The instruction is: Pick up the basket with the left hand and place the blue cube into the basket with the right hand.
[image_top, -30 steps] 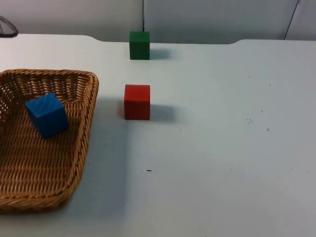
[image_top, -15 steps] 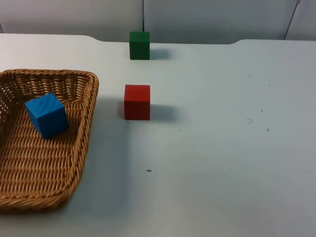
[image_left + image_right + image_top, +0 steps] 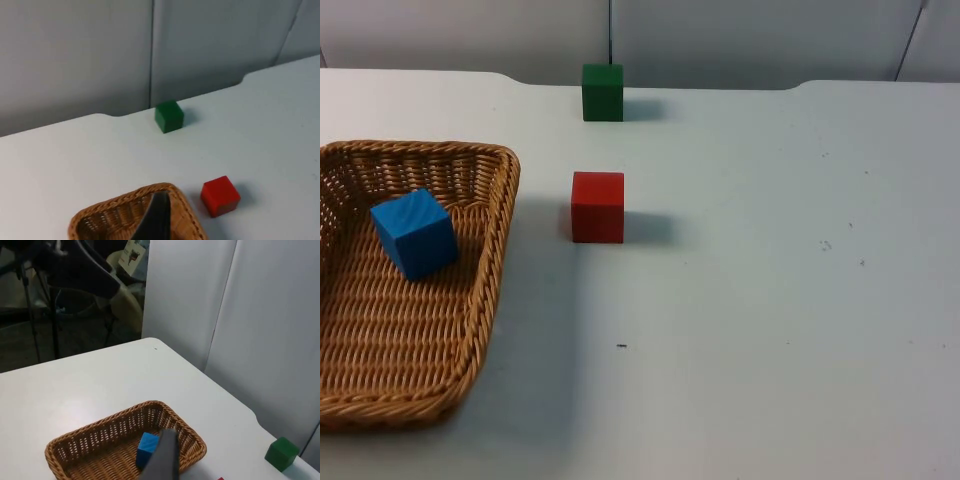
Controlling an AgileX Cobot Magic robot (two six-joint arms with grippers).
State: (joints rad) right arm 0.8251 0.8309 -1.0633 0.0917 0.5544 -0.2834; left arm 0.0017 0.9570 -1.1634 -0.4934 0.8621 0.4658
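A brown wicker basket (image 3: 505,200) rests on the white table at the left. The blue cube (image 3: 415,232) lies inside it, toward the far side, tilted a little. From high up, the left wrist view takes in the basket (image 3: 120,207), with my left gripper (image 3: 155,220) held well above the table on the basket's side. My right gripper (image 3: 162,457) also hangs high and back from the table, and its view looks down on the basket (image 3: 100,432) with the blue cube (image 3: 147,447) in it. Neither gripper touches anything.
A red cube (image 3: 598,206) stands just right of the basket, about a cube's width from its rim. A green cube (image 3: 603,92) sits at the table's far edge by the grey partition wall. Bare white table (image 3: 790,280) stretches to the right.
A dark part of the left arm at the upper left of the top view one second ago has drawn out of that view. Basket and cubes have not moved.
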